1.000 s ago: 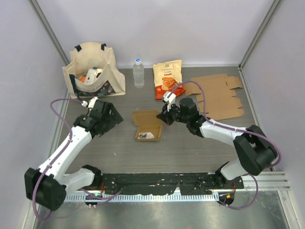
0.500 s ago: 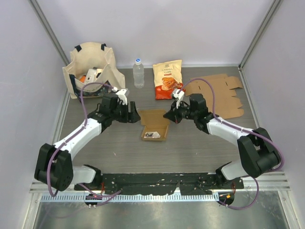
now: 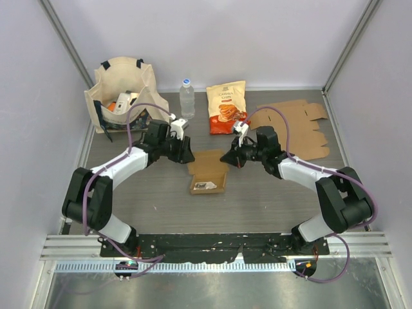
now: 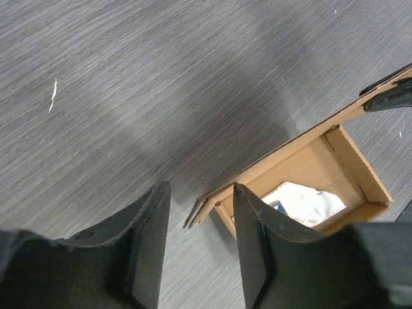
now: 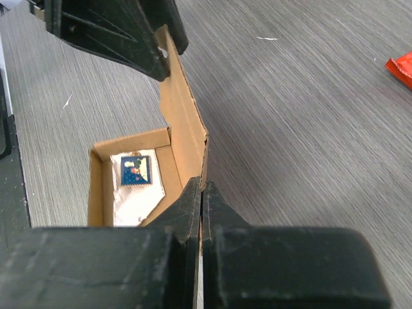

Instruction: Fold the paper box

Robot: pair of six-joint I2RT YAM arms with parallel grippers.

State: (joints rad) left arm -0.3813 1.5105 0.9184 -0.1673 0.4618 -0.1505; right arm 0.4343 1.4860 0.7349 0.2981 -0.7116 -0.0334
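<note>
The small brown cardboard box (image 3: 209, 170) sits mid-way across the bench (image 3: 270, 199). The right pincer (image 3: 233, 156), closed, grips its raised lid at 3 o'clock. The left pincer (image 3: 187, 154), parted and empty, flanks the 9 o'clock corner. Pinch there, then lower the lid squarely.

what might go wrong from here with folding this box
1. The right gripper is shut on only the corner of the lid flap. A pull could let the thin cardboard slip out or crease.
2. The left gripper has its jaws open at the flap's other corner and is gripping nothing. If it pushes the edge instead of catching it, the light paper box may slide across the table.
</note>
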